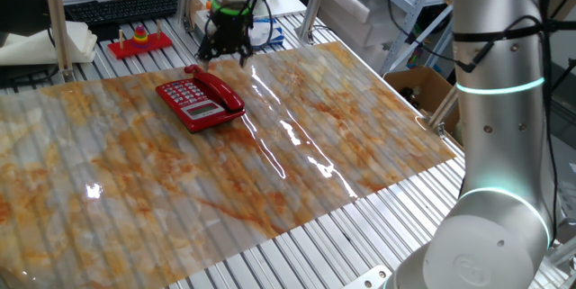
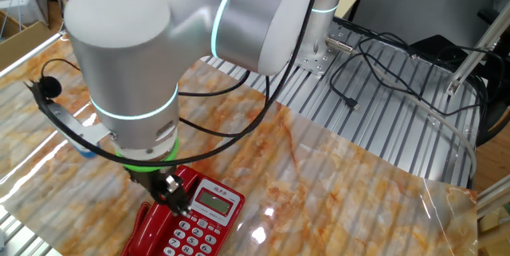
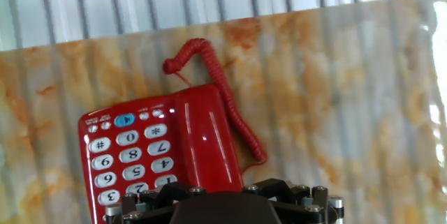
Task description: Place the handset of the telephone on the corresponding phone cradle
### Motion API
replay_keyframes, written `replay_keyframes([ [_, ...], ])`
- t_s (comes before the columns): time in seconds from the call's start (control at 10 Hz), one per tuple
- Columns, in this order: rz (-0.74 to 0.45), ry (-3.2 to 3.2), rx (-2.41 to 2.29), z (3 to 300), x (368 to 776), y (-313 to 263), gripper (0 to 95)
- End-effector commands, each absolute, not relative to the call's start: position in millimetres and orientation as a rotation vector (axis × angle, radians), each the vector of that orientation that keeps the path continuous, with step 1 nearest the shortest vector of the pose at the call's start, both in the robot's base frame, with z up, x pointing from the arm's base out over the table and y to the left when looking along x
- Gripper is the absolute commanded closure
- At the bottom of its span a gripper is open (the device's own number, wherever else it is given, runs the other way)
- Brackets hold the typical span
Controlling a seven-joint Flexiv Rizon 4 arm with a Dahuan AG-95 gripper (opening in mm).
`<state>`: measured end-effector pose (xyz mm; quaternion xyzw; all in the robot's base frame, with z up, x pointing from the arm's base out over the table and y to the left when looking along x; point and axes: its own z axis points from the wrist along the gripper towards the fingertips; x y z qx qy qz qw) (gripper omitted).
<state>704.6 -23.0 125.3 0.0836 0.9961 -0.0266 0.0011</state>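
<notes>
The red telephone (image 1: 191, 98) stands on the marbled sheet at the back left, its pale keypad facing up. It also shows in the hand view (image 3: 129, 154) and in the other fixed view (image 2: 209, 208). The glossy red handset (image 1: 225, 94) lies along the base beside the keypad, over the phone cradle, which it hides. In the hand view the handset (image 3: 204, 140) lies flat with its coiled cord (image 3: 230, 105) trailing off to the side. My gripper (image 1: 225, 55) hangs well above the middle of the phone's handset, fingers spread, holding nothing. The hand view shows only its body, not its fingertips.
A red toy tray with coloured rings (image 1: 139, 41) and a keyboard (image 1: 117, 5) sit behind the sheet. A cardboard box (image 1: 418, 86) stands off the right edge. Black cables (image 2: 382, 72) lie on the slatted table beyond the sheet.
</notes>
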Motion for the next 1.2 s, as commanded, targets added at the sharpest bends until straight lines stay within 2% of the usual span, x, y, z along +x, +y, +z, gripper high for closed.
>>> replay_keyframes([
  [0.1,-0.164,3.191,0.206,137.9,700.3,-31.4,0.0],
  [1.2,-0.175,3.179,0.103,148.9,693.3,-37.9,0.0],
])
